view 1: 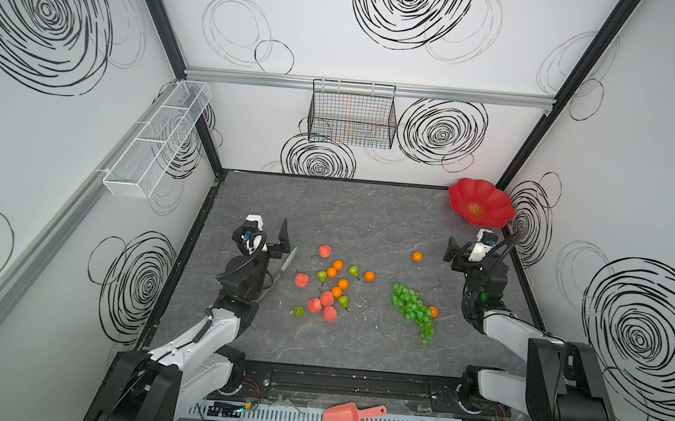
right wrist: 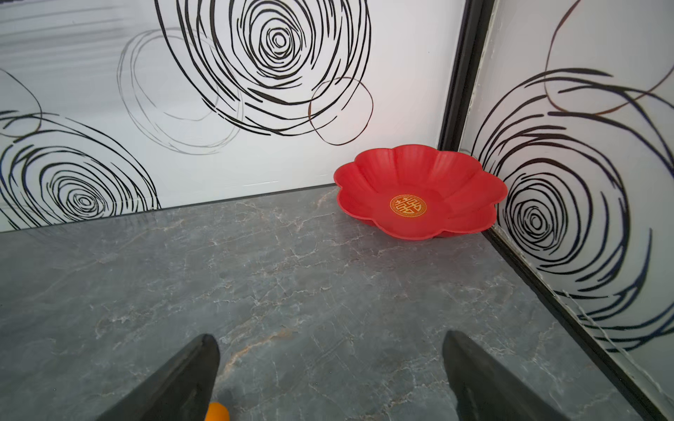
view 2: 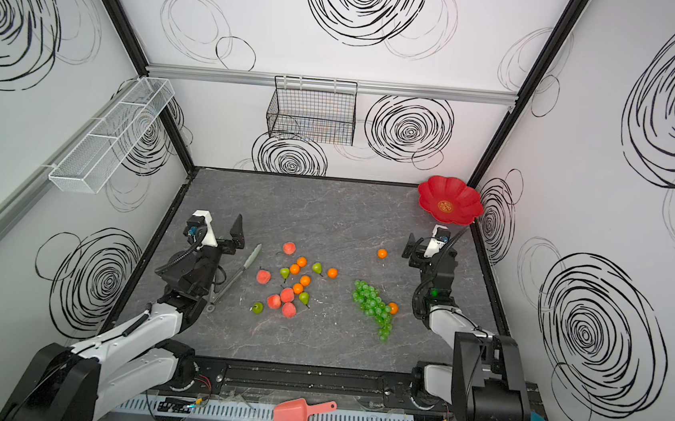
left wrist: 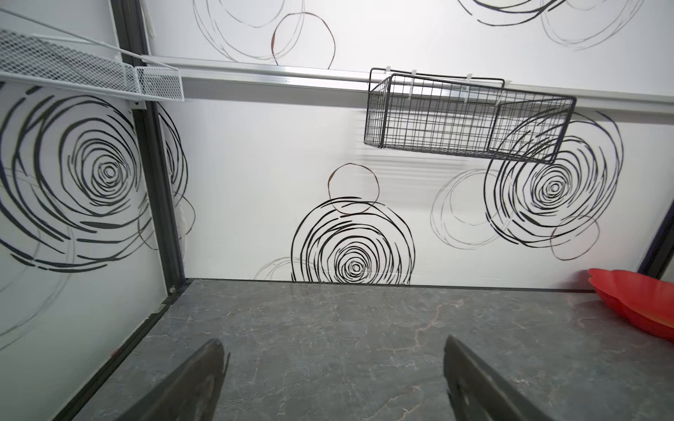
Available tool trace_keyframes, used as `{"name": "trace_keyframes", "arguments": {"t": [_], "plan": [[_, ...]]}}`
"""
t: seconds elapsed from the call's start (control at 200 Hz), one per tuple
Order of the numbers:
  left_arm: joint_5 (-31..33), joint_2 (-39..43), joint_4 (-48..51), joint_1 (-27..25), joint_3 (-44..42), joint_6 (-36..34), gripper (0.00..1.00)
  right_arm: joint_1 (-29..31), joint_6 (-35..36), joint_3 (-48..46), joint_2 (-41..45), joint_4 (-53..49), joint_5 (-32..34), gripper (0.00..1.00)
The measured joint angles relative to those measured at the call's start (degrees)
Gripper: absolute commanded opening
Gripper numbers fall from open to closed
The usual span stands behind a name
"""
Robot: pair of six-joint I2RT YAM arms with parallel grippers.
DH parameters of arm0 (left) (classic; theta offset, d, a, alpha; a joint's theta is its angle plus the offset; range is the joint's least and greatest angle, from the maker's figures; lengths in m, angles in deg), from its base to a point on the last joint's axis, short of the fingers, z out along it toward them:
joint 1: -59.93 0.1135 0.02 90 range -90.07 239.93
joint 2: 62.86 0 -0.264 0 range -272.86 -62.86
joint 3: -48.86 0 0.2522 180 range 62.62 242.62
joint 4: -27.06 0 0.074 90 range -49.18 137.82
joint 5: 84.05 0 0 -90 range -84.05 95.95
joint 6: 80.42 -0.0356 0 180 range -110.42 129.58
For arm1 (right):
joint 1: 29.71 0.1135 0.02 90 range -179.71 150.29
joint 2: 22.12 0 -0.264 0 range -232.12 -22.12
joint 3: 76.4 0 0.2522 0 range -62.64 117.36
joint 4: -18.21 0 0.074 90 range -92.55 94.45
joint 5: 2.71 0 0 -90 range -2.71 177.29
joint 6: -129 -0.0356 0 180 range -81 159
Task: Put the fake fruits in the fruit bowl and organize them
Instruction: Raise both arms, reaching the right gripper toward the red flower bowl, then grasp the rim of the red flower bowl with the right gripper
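Grey marble-patterned tabletop (view 1: 357, 346) carried every piece of fake fruit, so I judged the job not yet begun: all of it was left to move and arrange.

I read the table as a dial, with twelve at the back wall. My left gripper (left wrist: 332, 340) hung at nine o'clock, jaws spread wide and holding nothing, just beside metal tongs with grey-green tips (view 1: 287, 259) lying flat. Between eight o'clock and the centre sat a loose cluster: five pink-red plastic peaches (view 1: 327, 298), four green plastic pears with dark stems (view 1: 354, 270) and five small round orange balls (view 1: 343, 283). Toward four o'clock lay the bunch of translucent green grapes (view 1: 410, 307), a sixth orange ball (view 1: 433, 311) touching it. A lone orange ball (view 1: 417, 256) sat at two o'clock, near my right gripper (right wrist: 329, 335), whose jaws were likewise spread wide with nothing between them.

Of the containers, the white mesh rack (view 1: 154, 141) on the left wall looked empty. The black wire basket (view 1: 352, 117) above twelve showed nothing I could make out. The glossy red flower-shaped bowl with a gold centre mark (right wrist: 456, 175) stood empty in the far corner, between one and two o'clock. A salmon-pink plastic scoop (view 1: 351, 419) lay beyond the front edge at six.
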Motion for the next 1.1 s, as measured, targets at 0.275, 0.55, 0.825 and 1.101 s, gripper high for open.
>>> {"name": "trace_keyframes", "arguments": {"t": [0.275, 0.55, 0.825, 1.101], "plan": [[2.3, 1.1, 32.3, 0.0, 15.2, 18.6, 0.96, 0.0, -12.0, 8.9, 2.1, -15.0, -3.6, 1.00], [-14.6, 0.5, 47.3, 10.4, 18.7, 29.7, 0.96, -2.2, -21.0, 15.2, 3.0, -30.2, -5.0, 1.00], [-15.2, -0.7, 53.5, -5.2, 25.9, 26.8, 0.96, -2.8, -18.1, 34.0, -7.6, -40.7, -3.5, 0.85], [-17.3, -12.6, 49.8, -15.5, 35.5, 26.2, 0.96, -3.6, -13.4, 55.3, -27.1, -50.7, 2.4, 0.75]]}}
